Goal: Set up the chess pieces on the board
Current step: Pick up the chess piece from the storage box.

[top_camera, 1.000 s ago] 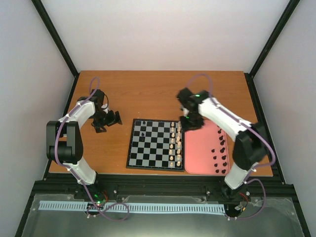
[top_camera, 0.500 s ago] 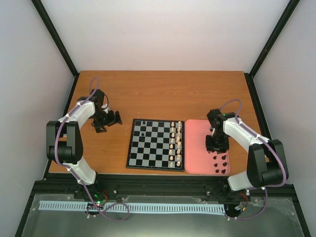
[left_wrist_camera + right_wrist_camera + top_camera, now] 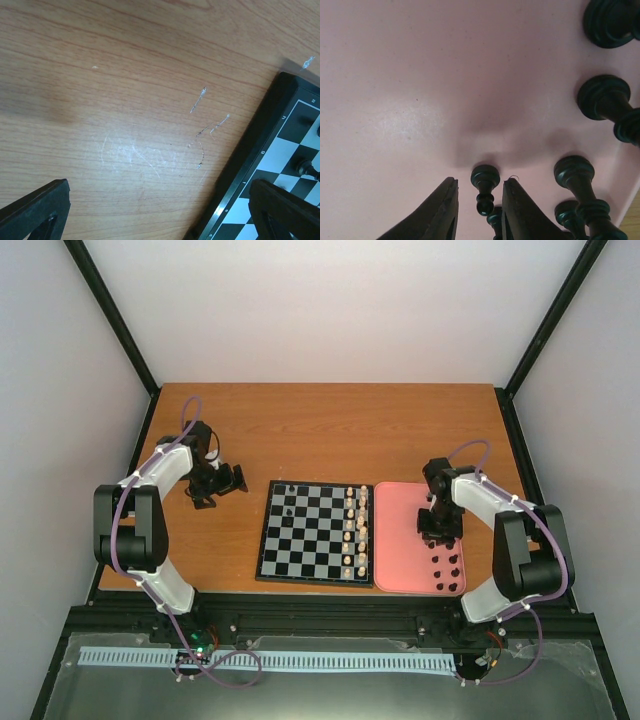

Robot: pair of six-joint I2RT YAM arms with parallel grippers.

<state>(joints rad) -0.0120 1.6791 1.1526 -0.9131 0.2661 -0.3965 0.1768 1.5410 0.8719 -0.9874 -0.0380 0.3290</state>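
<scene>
Standing between right gripper's (image 3: 480, 191) jaws, black chess piece (image 3: 485, 178)

Wood table (image 3: 330, 430) w/ scratches, white walls (image 3: 330, 310), blk frame posts (image 3: 112, 315)

Soft, even light fills the overhead view, the flat pink rectangular tray (image 3: 400, 540) evenly bright. Close up, the tray carries a pale sheen and a blurred grey shadow; left of it, the orange-brown wooden table (image 3: 125, 75) shows a dim smudge.
</scene>
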